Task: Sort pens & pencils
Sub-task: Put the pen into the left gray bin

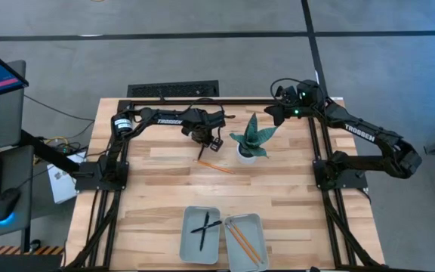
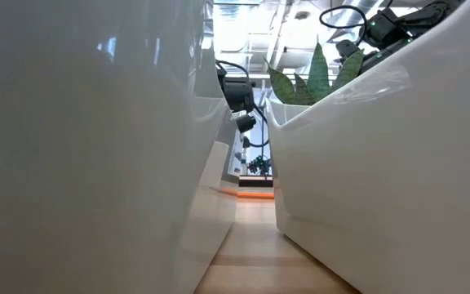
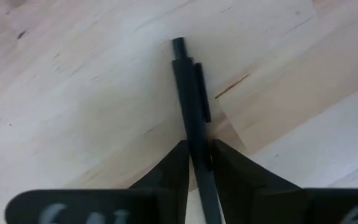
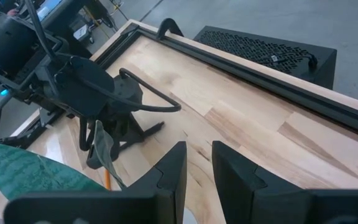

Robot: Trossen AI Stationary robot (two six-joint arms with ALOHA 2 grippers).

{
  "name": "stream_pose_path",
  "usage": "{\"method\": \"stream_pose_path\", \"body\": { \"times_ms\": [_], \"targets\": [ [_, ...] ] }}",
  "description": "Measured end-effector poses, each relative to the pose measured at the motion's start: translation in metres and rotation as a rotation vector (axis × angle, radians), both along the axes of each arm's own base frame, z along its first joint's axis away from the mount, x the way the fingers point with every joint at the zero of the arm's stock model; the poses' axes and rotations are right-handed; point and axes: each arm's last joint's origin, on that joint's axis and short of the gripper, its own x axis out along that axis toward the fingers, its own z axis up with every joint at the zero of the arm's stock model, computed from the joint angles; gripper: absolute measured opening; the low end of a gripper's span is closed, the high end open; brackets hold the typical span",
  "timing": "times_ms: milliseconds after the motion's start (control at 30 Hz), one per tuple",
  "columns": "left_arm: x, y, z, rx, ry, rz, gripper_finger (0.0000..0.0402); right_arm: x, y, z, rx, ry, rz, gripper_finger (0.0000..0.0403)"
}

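Observation:
My left gripper is over the table's far middle, left of the plant, shut on a black pen. That pen shows as a dark stick under the gripper in the high view. One orange pencil lies flat on the wood just near of it. Two more pens lie crossed in the left tray. Orange pencils lie in the right tray. My right gripper waits near the far edge, right of the plant, open and holding nothing. My left gripper pinches the pen's barrel between its two fingers, just behind the clip. The clip end sticks out ahead of the fingers over the wood. The fingers come from above, pointing almost straight down. Whether the pen's far end touches the table cannot be told.
A potted plant with green leaves stands right of my left gripper and close to the loose pencil. The two grey trays sit side by side at the near edge; their pale walls fill the low view. A black frame borders the table.

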Motion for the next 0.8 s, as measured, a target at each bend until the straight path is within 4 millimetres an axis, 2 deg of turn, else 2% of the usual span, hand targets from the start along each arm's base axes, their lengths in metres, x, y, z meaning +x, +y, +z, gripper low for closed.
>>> {"method": "stream_pose_path", "body": {
  "times_ms": [333, 800],
  "targets": [
    [0.0003, -0.0002, 0.0, 0.001, -0.002, -0.022, 0.0035, 0.0, 0.0, 0.0, 0.0, 0.0, 0.0, 0.0098],
    [0.0003, -0.0003, 0.0, 0.0, -0.002, -0.023, 0.0036, 0.0, 0.0, 0.0, 0.0, 0.0, 0.0, 0.0098]
  ]
}}
